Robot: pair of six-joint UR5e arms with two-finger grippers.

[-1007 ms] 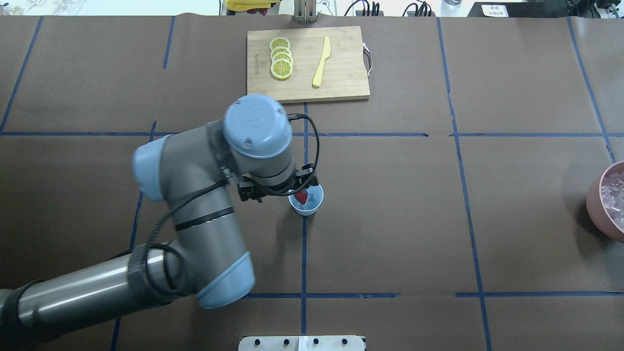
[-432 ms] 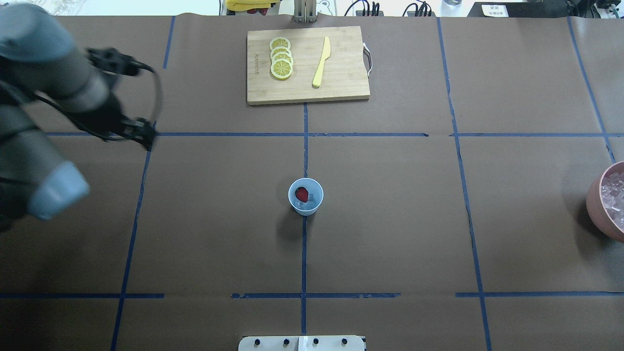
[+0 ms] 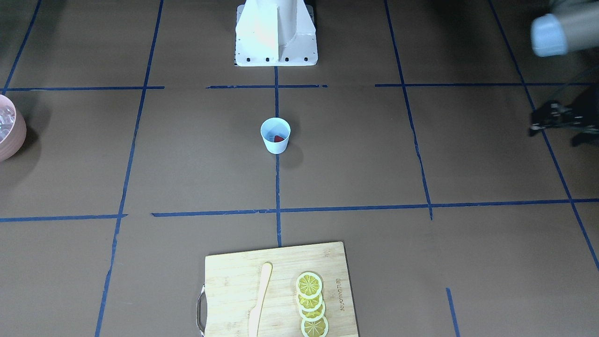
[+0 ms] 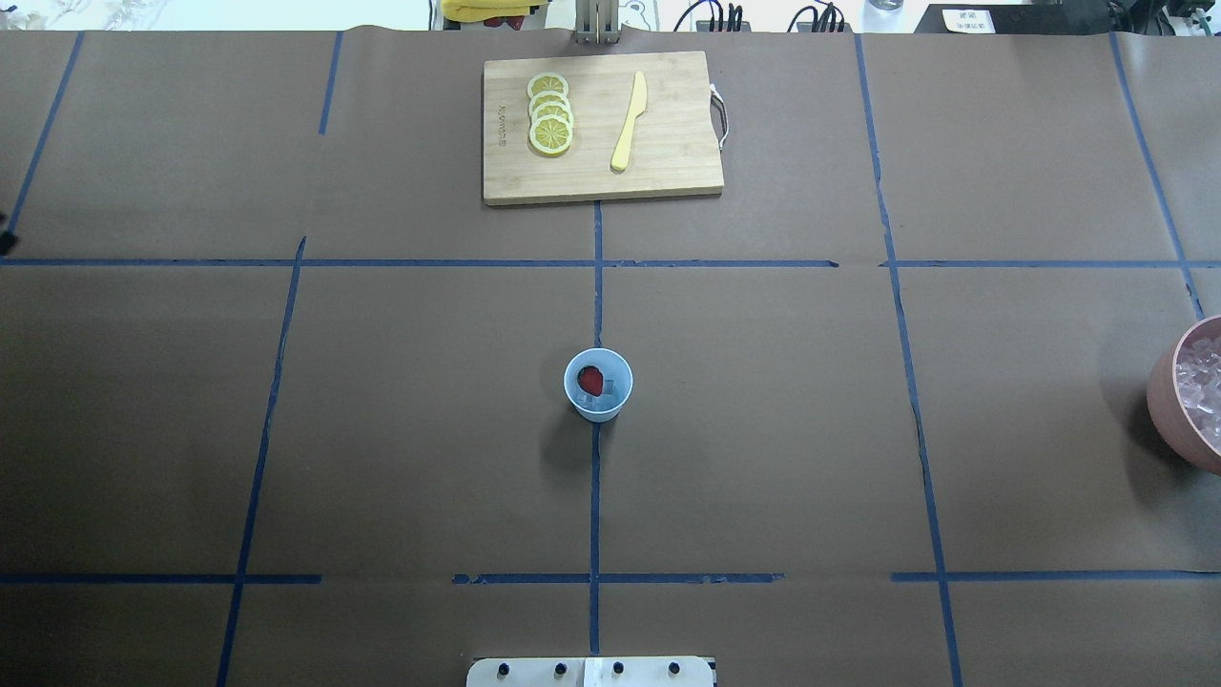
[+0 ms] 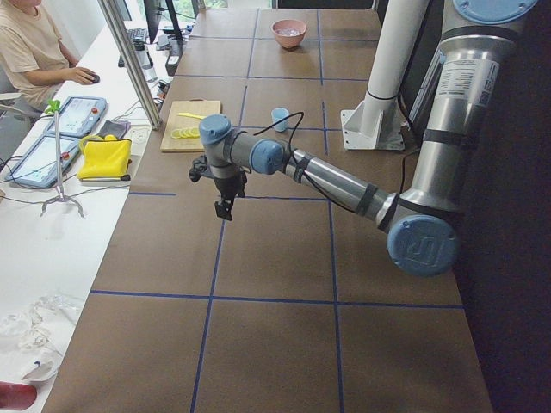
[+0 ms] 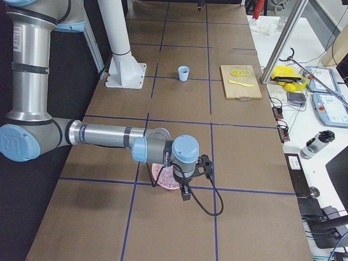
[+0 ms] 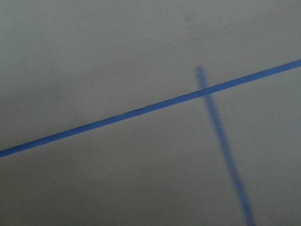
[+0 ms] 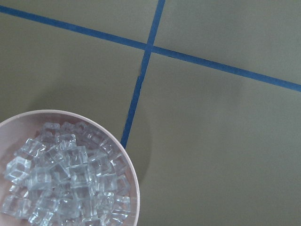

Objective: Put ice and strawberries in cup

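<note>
The pale blue cup [image 4: 598, 384] stands upright mid-table on a blue tape line, seen also as cup [image 3: 275, 135]. Inside it lie a red strawberry [image 4: 590, 380] and a clear ice cube [image 4: 611, 390]. More ice [image 8: 66, 179] fills the pink bowl [image 8: 128, 160] at the table's right end. My left gripper [image 5: 225, 209] hangs over bare table far to the cup's left, and it is open. My right gripper [image 6: 185, 194] hovers by the pink bowl [image 6: 163, 176], also open. Neither wrist view shows fingers.
A wooden cutting board [image 4: 668, 162] with lemon slices [image 4: 550, 124] and a yellow knife [image 4: 630, 119] lies at the far side. The robot's white base [image 3: 276, 32] stands on the near side of the cup. A person [image 5: 30, 52] sits at a side table with tablets.
My left arm has swung away from above the cup, leftward and out of the overhead view. The strawberry and ice stay in the cup.
</note>
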